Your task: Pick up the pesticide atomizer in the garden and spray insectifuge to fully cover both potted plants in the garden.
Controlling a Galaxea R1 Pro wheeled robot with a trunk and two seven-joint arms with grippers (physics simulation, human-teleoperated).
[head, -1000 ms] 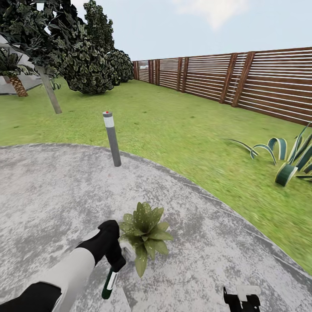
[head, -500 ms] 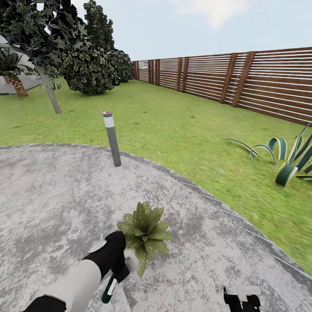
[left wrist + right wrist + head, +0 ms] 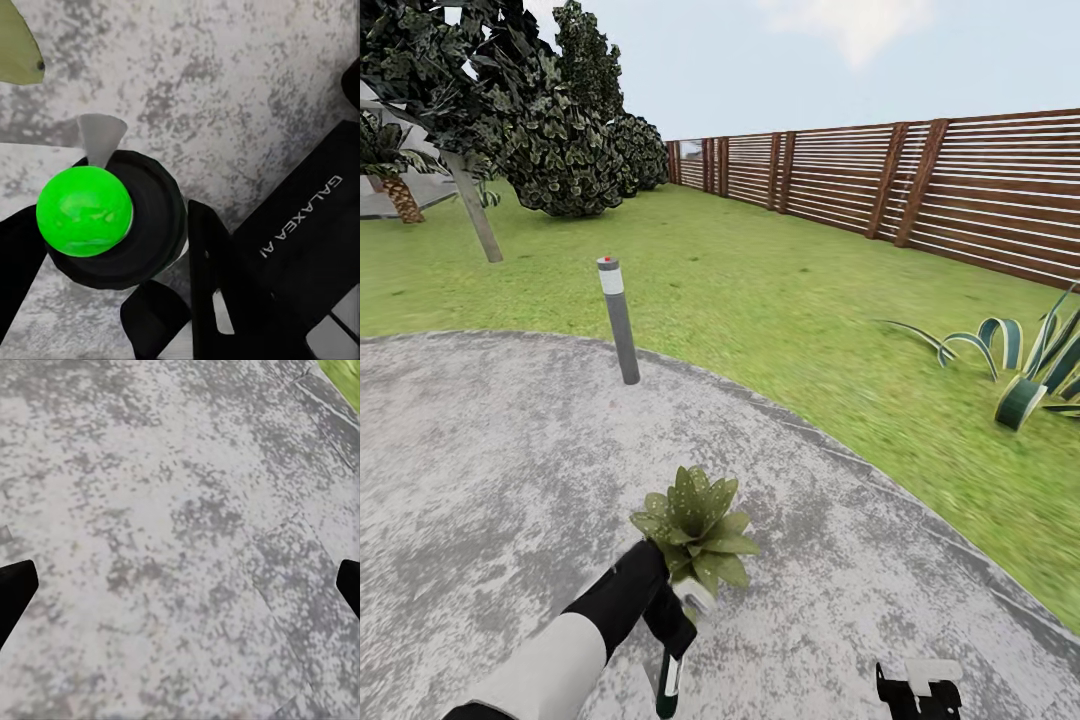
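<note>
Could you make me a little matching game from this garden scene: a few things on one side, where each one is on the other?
Things:
1. atomizer
2. potted plant
3. grey post
4. striped plant

Places:
A. on the lawn by the fence
B. at the far edge of the paving
C. in the left claw
D. on the paving, just beyond the left claw

Pairs: 1-C, 2-D, 3-B, 4-A
</note>
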